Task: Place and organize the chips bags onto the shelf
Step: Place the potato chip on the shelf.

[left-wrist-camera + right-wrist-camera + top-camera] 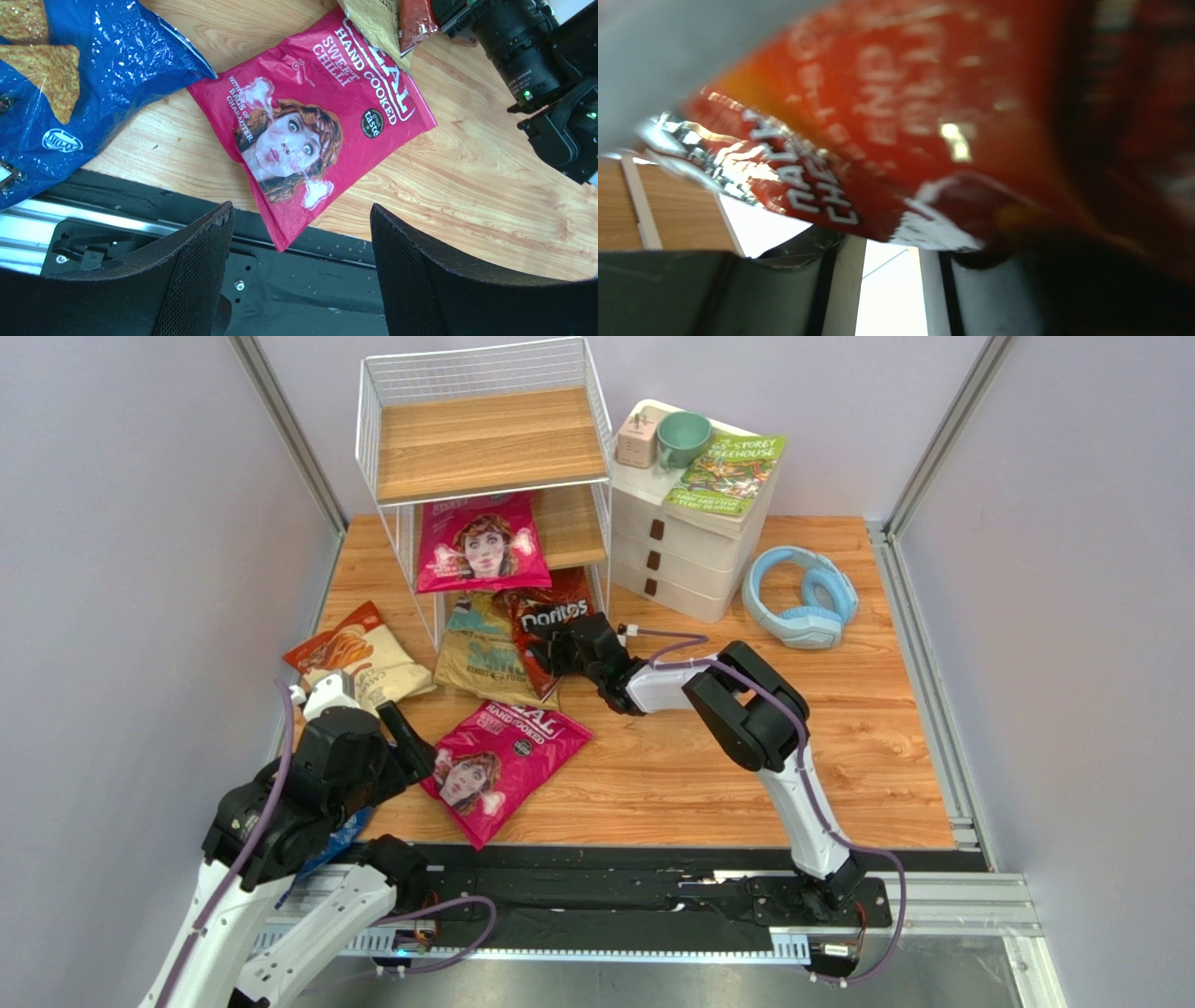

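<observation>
Though one magenta bag is set on the shelf, most are not yet put away.
The left gripper is held spread over the second magenta bag on the table; whether the red Doritos bag by the shelf is pinched by the right gripper cannot be told.
</observation>
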